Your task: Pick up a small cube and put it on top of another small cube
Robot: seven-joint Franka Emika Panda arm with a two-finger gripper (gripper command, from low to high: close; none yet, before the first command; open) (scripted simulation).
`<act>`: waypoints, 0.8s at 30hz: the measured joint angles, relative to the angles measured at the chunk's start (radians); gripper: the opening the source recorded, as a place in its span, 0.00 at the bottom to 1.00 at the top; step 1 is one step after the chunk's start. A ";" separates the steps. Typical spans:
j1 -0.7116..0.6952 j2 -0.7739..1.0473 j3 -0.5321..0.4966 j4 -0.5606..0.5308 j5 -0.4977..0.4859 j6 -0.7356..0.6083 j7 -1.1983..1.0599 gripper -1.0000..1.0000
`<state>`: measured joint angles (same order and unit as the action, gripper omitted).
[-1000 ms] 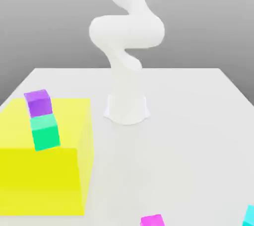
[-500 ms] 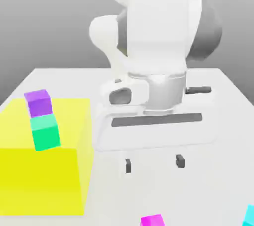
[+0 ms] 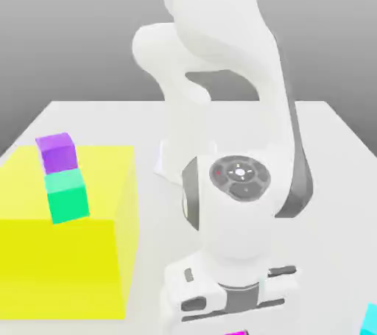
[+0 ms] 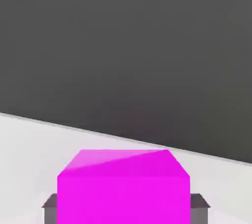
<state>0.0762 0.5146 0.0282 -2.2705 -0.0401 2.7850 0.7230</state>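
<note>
Arm [image 3: 221, 105]: bending down over the front edge of the table [image 3: 324, 149], hand low beside the yellow block [image 3: 66, 260].
Gripper [image 4: 123, 208]: straddling the small cube [image 4: 123, 186], one dark finger [image 4: 49, 203] showing on each flank; fingers closing, contact with the cube not discernible.
Small cube: sitting on the table between the fingers, well apart from the yellow block.
Violet cube [image 3: 57, 152]: resting on the yellow block, behind the green cube [image 3: 67, 195].
Cyan cube [image 3: 370, 319]: sitting at the table's front, far from the yellow block.
</note>
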 joint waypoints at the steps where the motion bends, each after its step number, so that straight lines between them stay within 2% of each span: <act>1: 0.000 0.010 0.000 0.002 -0.001 0.008 0.001 0.00; 7: -0.013 -0.162 0.003 -0.031 0.011 -0.131 -0.006 0.00; 22: -0.258 -0.703 -0.173 0.004 0.008 -0.704 0.080 0.00; 24: -0.270 -0.708 -0.183 -0.025 0.011 -0.681 0.082 0.00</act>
<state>-0.1937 -0.1937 -0.1551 -2.2955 -0.0292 2.1040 0.8047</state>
